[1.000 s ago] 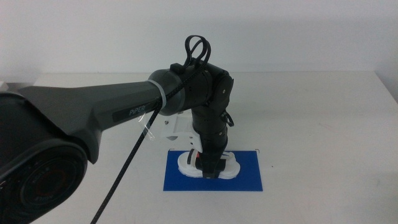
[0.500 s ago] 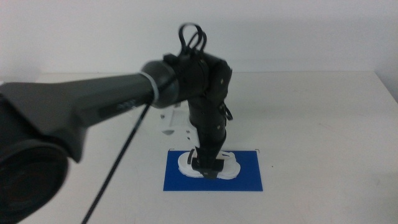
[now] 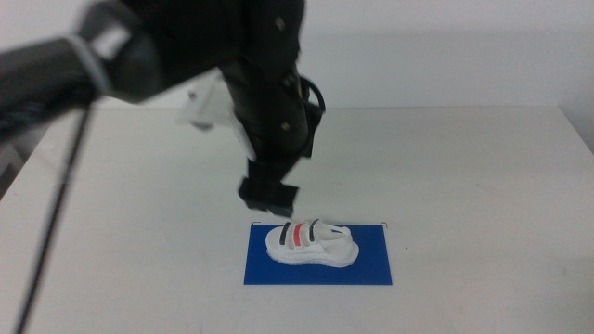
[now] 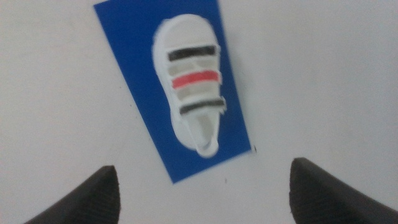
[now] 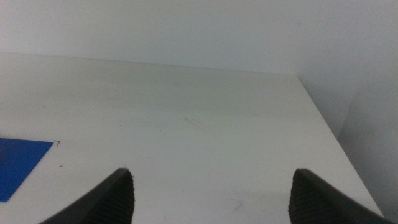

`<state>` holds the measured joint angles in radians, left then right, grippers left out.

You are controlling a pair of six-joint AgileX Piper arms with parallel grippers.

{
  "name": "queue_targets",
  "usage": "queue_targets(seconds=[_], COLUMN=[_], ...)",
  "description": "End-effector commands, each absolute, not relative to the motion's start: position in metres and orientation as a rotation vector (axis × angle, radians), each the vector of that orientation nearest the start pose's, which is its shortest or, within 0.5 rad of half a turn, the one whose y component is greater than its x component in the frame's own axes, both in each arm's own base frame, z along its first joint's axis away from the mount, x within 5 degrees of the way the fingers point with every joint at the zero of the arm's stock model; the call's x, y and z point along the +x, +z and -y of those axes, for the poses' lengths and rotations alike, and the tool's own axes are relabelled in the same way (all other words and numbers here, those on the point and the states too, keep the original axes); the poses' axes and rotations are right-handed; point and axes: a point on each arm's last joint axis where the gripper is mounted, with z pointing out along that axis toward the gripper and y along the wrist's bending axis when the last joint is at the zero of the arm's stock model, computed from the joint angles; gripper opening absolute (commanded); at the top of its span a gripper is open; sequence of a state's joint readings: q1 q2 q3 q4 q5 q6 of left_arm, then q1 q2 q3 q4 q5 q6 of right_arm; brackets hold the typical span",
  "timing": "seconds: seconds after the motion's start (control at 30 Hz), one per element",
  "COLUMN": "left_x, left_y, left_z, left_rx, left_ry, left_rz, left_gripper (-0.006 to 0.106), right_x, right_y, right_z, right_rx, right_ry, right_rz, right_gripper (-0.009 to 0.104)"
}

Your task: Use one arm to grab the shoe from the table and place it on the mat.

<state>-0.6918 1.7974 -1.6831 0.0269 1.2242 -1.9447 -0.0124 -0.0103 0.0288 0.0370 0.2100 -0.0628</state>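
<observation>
Nearest the middle camera, the left arm (image 3: 139,56) sweeps in from the left side, big, dark and blurred, its black cable (image 3: 56,213) hanging down toward the front edge. A white bracket (image 3: 206,107) shows beside the wrist.

Just past that, the blue mat (image 3: 371,264) lies flat on the white table (image 3: 483,186), and the shoe (image 3: 311,244) sits on it, sole down, fully inside the mat's edges, two dark straps with the red one between them. It rests lengthwise across the mat, nearer the mat's left half in the middle view.

The left gripper (image 3: 268,193) hangs in the air above and slightly behind the shoe's left end, clear of it, nothing between the jaws. From the middle view the jaw gap is hard to read; the left wrist view settles it: the two dark jaws stand wide apart with only bare table between them. That same view looks straight down on the shoe (image 4: 191,87), lying lengthwise on the mat (image 4: 134,74), well out in front of the left gripper (image 4: 202,193) and untouched.

The right wrist view gives something else entirely: the right gripper (image 5: 211,193) with jaws spread wide, holding nothing, over open table (image 5: 186,124), with only a corner of the mat (image 5: 18,162) showing. The shoe is out of that picture, and the right arm itself is out of the middle view.

Farthest back, a plain pale wall (image 3: 445,46) runs behind the table.
</observation>
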Motion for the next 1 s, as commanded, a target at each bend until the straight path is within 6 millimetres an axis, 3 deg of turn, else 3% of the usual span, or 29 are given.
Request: queue_targets(seconds=[0.0, 0.17, 0.3, 0.53, 0.67, 0.77, 0.97], left_x=[0.273, 0.259, 0.247, 0.217, 0.204, 0.197, 0.172], left_y=[0.363, 0.404, 0.436, 0.479, 0.494, 0.495, 0.464], left_z=[0.222, 0.191, 0.162, 0.122, 0.098, 0.077, 0.038], left_rx=[-1.595, -1.054, -0.506, 0.269, 0.393, 0.368, 0.287], left_ry=[-0.505, -0.455, -0.251, 0.126, 0.252, 0.179, 0.038], left_rz=[-2.473, -2.475, -2.411, -2.243, -2.121, -2.084, -1.993], left_gripper=[0.094, 0.094, 0.094, 0.094, 0.094, 0.094, 0.094], right_x=[0.055, 0.055, 0.055, 0.055, 0.055, 0.055, 0.055], right_y=[0.192, 0.192, 0.192, 0.192, 0.192, 0.192, 0.192], right_z=[0.0, 0.0, 0.0, 0.0, 0.0, 0.0, 0.0], right_rx=[-0.026, -0.026, -0.026, -0.026, -0.026, -0.026, -0.026], right_ry=[-0.042, -0.042, -0.042, -0.042, -0.042, -0.042, -0.042], right_rz=[-1.615, -1.615, -1.615, -1.615, -1.615, -1.615, -1.615], right_gripper=[0.064, 0.064, 0.064, 0.064, 0.064, 0.064, 0.064])
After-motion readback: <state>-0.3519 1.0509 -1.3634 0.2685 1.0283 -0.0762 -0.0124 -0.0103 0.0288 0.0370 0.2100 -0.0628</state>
